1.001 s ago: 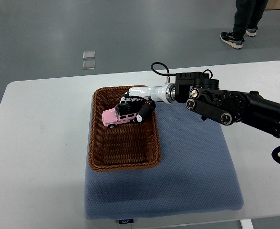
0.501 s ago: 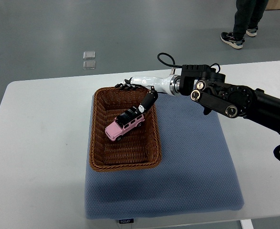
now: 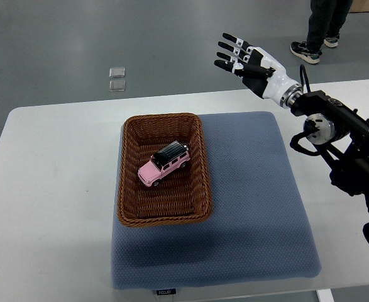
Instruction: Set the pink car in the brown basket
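1. Right hand (image 3: 250, 60): raised beyond the table's far edge, fingers spread apart, holding nothing.
2. Brown basket (image 3: 129, 182): well apart from the hand, down and to its left, resting on the blue mat (image 3: 253, 207).
3. Pink car (image 3: 164, 165): lying diagonally inside the basket, clear of the hand.

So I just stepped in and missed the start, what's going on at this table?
A humanoid robot is putting a toy away. The pink car lies loose inside the brown wicker basket, which sits on a blue mat on the white table. The right hand is raised up beyond the table's far edge, fingers spread and holding nothing. The left arm is out of view. A person's legs show on the floor behind.
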Motion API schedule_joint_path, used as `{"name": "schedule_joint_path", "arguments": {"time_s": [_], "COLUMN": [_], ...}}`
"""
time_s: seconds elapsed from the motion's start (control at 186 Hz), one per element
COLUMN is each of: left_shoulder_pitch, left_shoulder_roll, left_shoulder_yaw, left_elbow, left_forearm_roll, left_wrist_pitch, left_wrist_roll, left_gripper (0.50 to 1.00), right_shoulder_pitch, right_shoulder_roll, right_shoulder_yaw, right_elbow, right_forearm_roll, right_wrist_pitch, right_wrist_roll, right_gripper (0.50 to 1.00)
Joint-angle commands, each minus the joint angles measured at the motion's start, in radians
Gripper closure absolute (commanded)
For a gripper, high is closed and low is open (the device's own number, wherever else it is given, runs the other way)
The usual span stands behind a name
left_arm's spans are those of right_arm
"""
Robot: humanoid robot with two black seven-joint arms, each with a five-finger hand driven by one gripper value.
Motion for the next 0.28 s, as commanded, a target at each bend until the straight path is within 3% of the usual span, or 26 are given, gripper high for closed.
{"name": "schedule_joint_path", "arguments": {"time_s": [0.0, 0.145, 0.275], "left_shoulder_pitch": [0.000, 0.000, 0.000], "left_shoulder_roll": [0.000, 0.000, 0.000], "left_shoulder_yaw": [0.000, 0.000, 0.000], "left_elbow": [-0.003, -0.006, -0.005], "left_forearm_roll": [0.000, 0.000, 0.000], "left_wrist_pitch": [0.001, 0.001, 0.001], "left_wrist_roll": [0.000, 0.000, -0.001], "left_gripper": [0.500, 0.500, 0.500], "right_shoulder_pitch": [-0.067, -0.117, -0.117], "right_shoulder_roll": [0.000, 0.011, 0.039], "right_shoulder_yaw": [0.028, 0.026, 0.030], "right_elbow": [-0.007, -0.064, -0.108], "right_forearm_roll": [0.138, 0.244, 0.247], "right_wrist_pitch": [0.002, 0.005, 0.004], "right_wrist_roll": [0.027, 0.110, 0.130], "right_gripper": [0.587, 0.587, 0.587]}}
